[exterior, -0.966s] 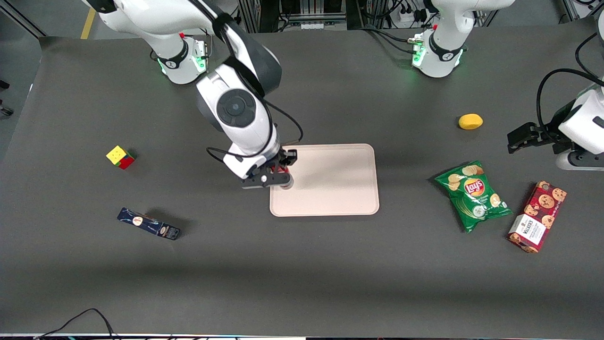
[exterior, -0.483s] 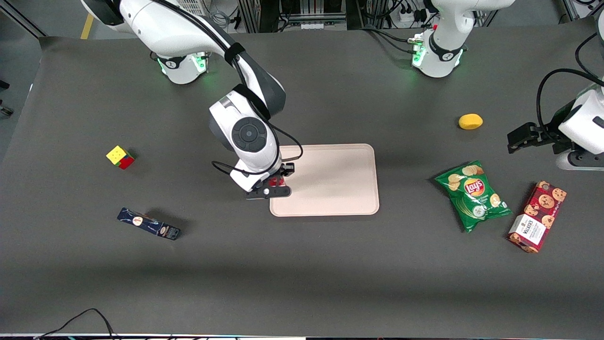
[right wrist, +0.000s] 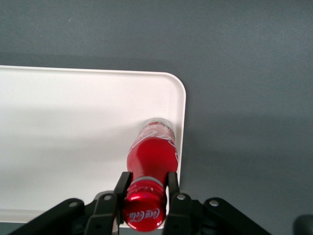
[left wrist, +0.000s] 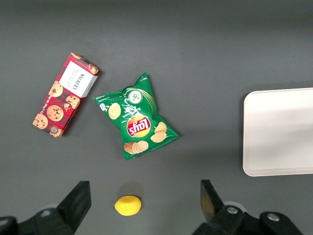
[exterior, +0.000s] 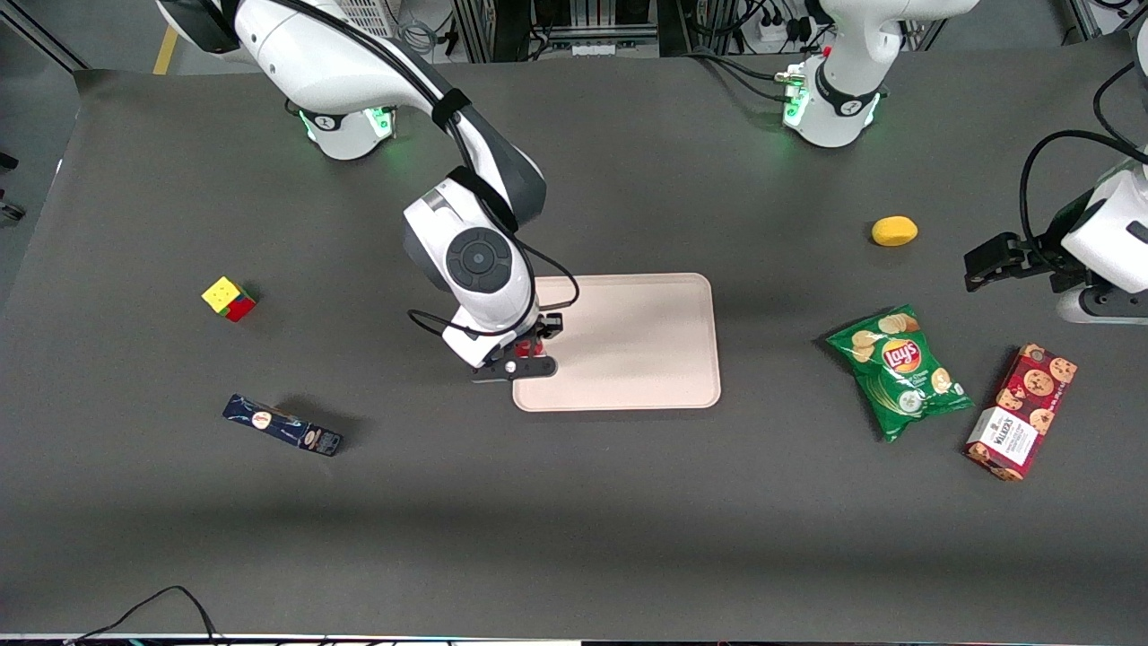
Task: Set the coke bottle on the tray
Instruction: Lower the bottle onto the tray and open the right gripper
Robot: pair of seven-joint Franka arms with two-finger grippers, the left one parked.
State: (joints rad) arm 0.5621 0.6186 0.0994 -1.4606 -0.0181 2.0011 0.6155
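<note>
Right wrist view: your tool [right wrist: 145, 188] grips the bottle [right wrist: 151, 147] neck; base hugs the tray [right wrist: 73, 122] rim—it may topple onto the tabletop [right wrist: 244, 49].

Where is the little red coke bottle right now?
The small red coke bottle stands held by its neck in the tool, its base at the pale pinkish-beige rectangular tray's edge nearest the working arm's end.
</note>
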